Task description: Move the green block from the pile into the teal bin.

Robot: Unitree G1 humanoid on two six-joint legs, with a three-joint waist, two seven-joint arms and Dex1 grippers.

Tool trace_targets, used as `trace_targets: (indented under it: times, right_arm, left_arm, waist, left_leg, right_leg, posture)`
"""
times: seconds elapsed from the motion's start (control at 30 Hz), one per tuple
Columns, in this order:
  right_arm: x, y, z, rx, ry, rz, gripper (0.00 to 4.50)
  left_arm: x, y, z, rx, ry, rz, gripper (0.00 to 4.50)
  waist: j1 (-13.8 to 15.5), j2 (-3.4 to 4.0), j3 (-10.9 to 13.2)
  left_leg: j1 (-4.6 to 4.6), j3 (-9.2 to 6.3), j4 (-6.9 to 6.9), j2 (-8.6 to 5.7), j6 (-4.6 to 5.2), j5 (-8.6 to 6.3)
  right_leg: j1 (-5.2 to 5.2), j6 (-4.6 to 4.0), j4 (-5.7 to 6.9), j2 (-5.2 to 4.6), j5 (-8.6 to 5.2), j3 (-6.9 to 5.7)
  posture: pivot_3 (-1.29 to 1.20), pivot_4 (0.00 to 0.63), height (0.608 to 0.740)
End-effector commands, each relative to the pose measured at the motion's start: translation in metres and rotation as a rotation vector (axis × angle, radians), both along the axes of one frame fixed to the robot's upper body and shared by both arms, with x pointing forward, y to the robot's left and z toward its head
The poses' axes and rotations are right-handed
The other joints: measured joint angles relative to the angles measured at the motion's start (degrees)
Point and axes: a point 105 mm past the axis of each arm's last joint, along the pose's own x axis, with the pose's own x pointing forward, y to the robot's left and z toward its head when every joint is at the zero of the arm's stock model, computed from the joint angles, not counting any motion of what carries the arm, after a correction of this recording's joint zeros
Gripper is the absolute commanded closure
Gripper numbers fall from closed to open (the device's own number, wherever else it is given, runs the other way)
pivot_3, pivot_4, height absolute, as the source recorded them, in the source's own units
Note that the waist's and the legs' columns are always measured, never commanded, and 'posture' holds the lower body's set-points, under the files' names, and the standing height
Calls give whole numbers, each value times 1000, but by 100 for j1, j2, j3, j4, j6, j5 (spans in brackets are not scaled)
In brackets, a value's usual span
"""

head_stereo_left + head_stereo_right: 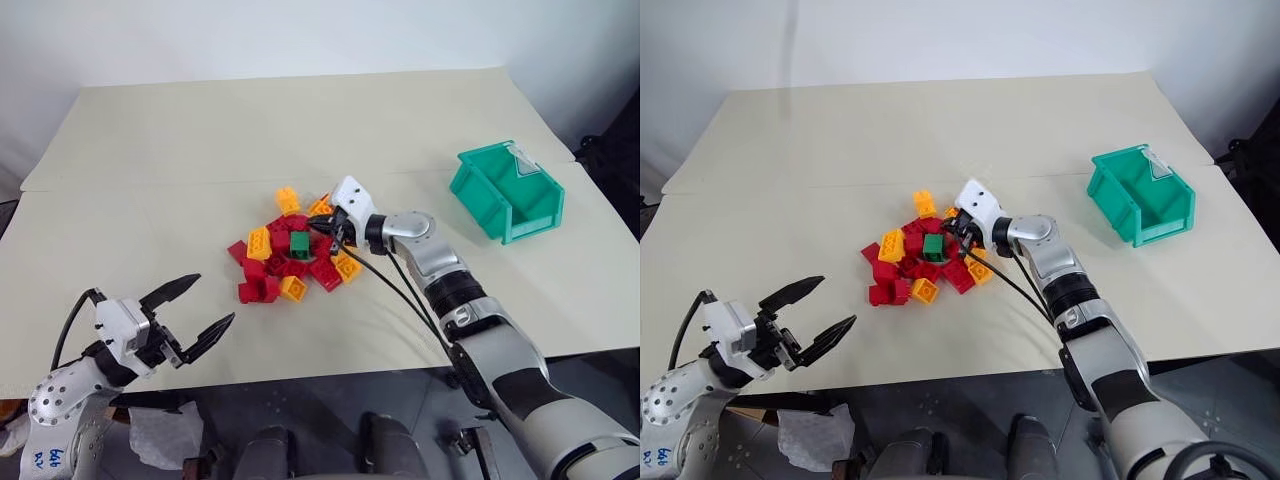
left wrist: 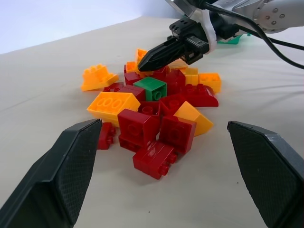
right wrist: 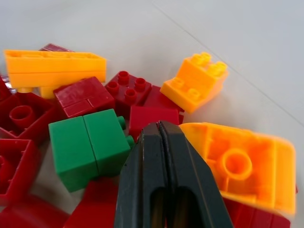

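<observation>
Left gripper (image 1: 190,318): held low at the near table edge, at about 8 o'clock from the pile; its jaws are spread wide and nothing is carried, so it is judged to be parked clear of the work.
Pile (image 1: 285,260): red and orange-yellow bricks are heaped loosely at the middle of the table (image 1: 200,140).
Green block (image 1: 299,244): it is seen resting on top of the heap, near its centre, not yet lifted.
Right gripper (image 1: 322,226): its fingers are pressed together with nothing between them; the tip is poised just beside the green block, at about 2 o'clock from it, probably to nudge it free of its neighbours before a grasp.
Teal bin (image 1: 507,190): set well apart, at 3 o'clock from the pile; it is seen empty.
</observation>
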Motion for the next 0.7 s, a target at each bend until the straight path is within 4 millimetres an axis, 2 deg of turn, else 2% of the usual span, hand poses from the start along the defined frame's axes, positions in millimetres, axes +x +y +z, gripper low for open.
trace_targets:
  times: [0.03, 0.2, 0.43, 0.5, 0.57, 0.63, 0.7]
  right_arm:
    - [-22, 16, 13, 47, -51, 163, 4460]
    - [-57, 19, -10, -32, -26, 298, 4460]
    - [-73, 2, -25, -120, -5, 323, 4460]
    - [-74, -4, -15, -107, 5, 325, 4460]
    - [-71, -10, 5, -48, 51, 307, 4303]
    - [-68, -11, 18, -11, 89, 290, 3871]
    - [-54, -11, 26, -1, 84, 226, 3152]
  left_arm:
    - [1, -2, 6, 12, -28, -13, 0]
    - [3, 0, 8, 16, -34, -11, 0]
    - [2, 1, 7, 17, -33, -9, 0]
    - [1, 1, 7, 19, -32, -8, 0]
    - [1, 1, 7, 20, -32, -4, 0]
    - [1, 2, 7, 19, -33, -1, 0]
    - [1, 1, 7, 17, -34, 1, 0]
  waist:
    - [1, 0, 0]
    - [29, 0, 0]
    - [39, 0, 0]
    - [41, 0, 0]
    - [43, 0, 0]
    - [40, 0, 0]
    - [32, 0, 0]
  left_leg:
    - [0, 0, 0, 1, 0, 0]
    - [0, -2, 0, 2, -1, -1]
    - [1, 0, 1, 1, -3, -2]
    - [1, 0, 1, 1, -3, -2]
    - [1, 0, 1, 1, -3, -2]
    - [0, 0, 1, 2, -3, -2]
    - [2, 0, 1, 3, -3, -2]
  right_leg:
    - [0, 0, 1, 1, 0, 0]
    - [0, 0, 0, 1, 0, 0]
    - [0, 0, -1, 1, 0, 1]
    - [0, 0, -1, 1, 0, 1]
    - [0, 0, -2, 1, 0, 1]
    - [0, 0, -2, 1, 0, 1]
    - [0, 0, -1, 1, 0, 1]
  posture:
    - [0, 150, 740]
    - [0, 150, 740]
    - [0, 150, 740]
    - [0, 150, 740]
    - [0, 150, 740]
    - [0, 150, 740]
    - [0, 150, 740]
